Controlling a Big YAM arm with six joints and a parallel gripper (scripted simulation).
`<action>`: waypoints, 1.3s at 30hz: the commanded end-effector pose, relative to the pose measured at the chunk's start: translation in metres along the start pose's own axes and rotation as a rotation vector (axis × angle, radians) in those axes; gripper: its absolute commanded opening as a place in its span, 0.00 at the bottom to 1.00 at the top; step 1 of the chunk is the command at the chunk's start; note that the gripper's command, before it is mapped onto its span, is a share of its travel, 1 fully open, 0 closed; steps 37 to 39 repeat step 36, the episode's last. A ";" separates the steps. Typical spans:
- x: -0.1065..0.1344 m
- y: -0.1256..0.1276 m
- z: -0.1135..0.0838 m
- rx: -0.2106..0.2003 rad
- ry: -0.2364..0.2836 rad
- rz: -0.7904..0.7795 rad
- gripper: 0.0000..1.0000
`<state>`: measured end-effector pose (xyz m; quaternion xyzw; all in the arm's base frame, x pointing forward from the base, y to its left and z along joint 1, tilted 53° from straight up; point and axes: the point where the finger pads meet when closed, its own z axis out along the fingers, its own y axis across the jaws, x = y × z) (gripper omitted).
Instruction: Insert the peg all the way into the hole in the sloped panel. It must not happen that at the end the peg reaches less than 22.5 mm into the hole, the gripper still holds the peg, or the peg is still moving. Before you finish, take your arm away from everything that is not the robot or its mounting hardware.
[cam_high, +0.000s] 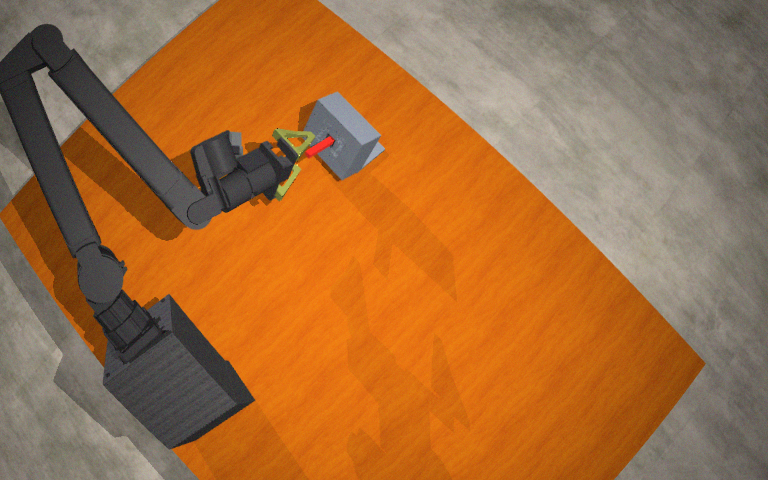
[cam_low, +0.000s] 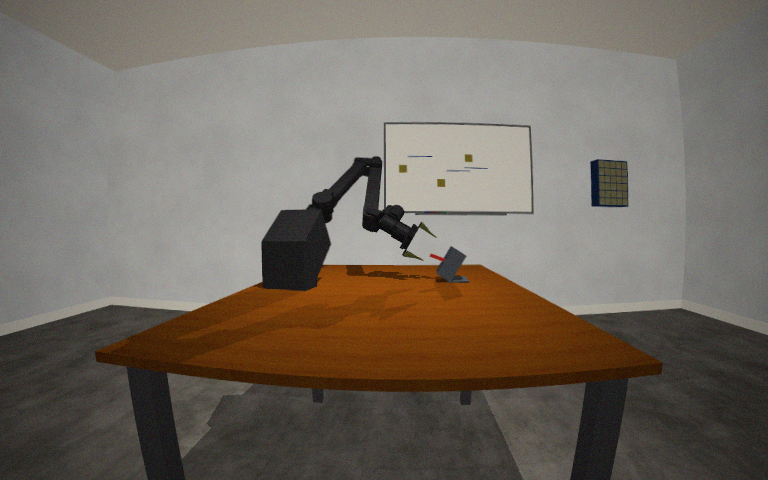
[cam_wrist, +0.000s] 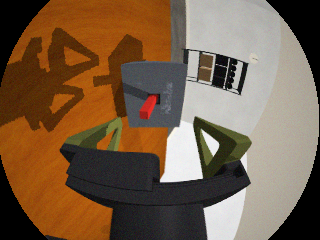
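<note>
The grey sloped panel (cam_high: 353, 120) (cam_low: 453, 263) (cam_wrist: 142, 75) stands on its foot on the table. The red peg (cam_high: 320, 147) (cam_low: 436, 256) (cam_wrist: 148, 107) has its far end in the panel's square hole (cam_wrist: 158, 98), and a long part sticks out of the face. In the wrist view the peg slants toward the lower left from the hole, so it looks tilted there. My gripper (cam_high: 305, 151) (cam_low: 429, 248) (cam_wrist: 157, 120) is wide open, with its olive fingers on either side of the peg's outer end and apart from it. How deep the peg sits is hidden.
The orange wooden table (cam_high: 509, 254) (cam_low: 396, 339) carries the panel and the dark base block (cam_high: 175, 379) (cam_low: 291, 254) of the arm. The table's far edge lies behind the panel in the exterior view. A whiteboard (cam_low: 487, 141) hangs on the wall beyond.
</note>
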<state>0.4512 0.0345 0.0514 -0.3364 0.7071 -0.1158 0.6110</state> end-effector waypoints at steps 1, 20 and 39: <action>-0.003 -0.009 -0.012 0.024 -0.011 -0.009 1.00; -0.001 -0.005 -0.061 0.013 -0.005 -0.001 1.00; -0.004 0.002 -0.071 -0.003 -0.007 0.009 1.00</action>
